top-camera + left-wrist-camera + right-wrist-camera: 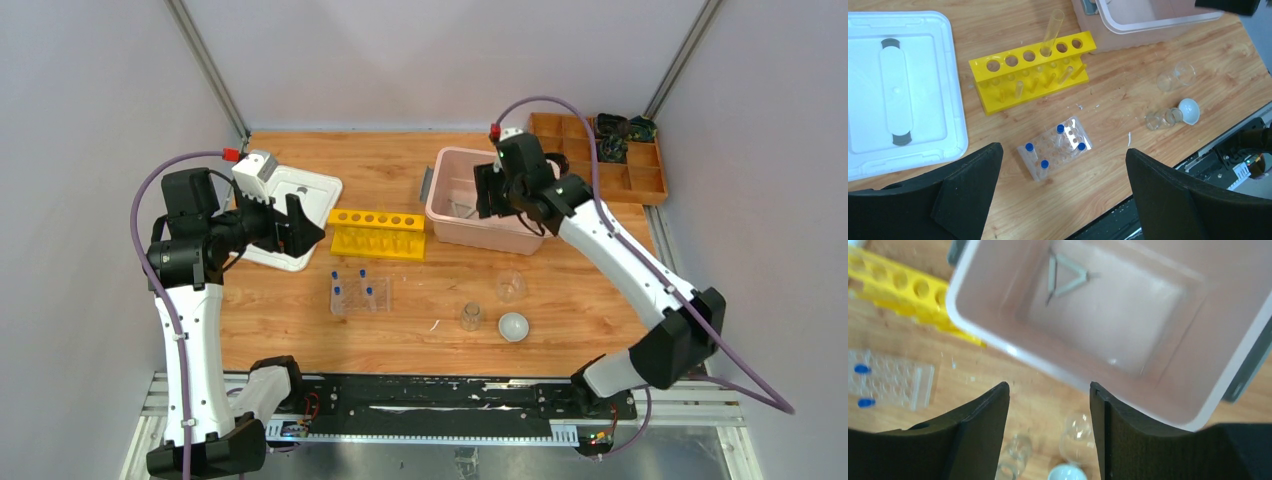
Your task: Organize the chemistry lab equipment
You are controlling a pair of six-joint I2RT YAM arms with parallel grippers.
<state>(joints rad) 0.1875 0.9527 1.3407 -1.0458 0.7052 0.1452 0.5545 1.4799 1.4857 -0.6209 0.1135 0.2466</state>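
The white triangle (1064, 277) lies flat on the floor of the pink tub (436, 195). My right gripper (1049, 390) hangs open over the tub's near rim with nothing between its fingers; from above the right gripper (487, 190) is over the tub. The clear plastic tube rack (1055, 147) stands mid-table with several blue-capped tubes (1029, 147) in it. Two small glass cups (511, 286) (471, 316) and the white round dish (513, 326) sit to its right. My left gripper (1064, 150) is wide open and empty, raised above the table near the white lid (898, 90).
A yellow tube rack (377, 232) stands between the lid and the tub, with a long clear tube (1053, 30) upright in one hole. The brown wooden compartment tray (600, 160) sits at the back right corner. A black rail runs along the table's near edge.
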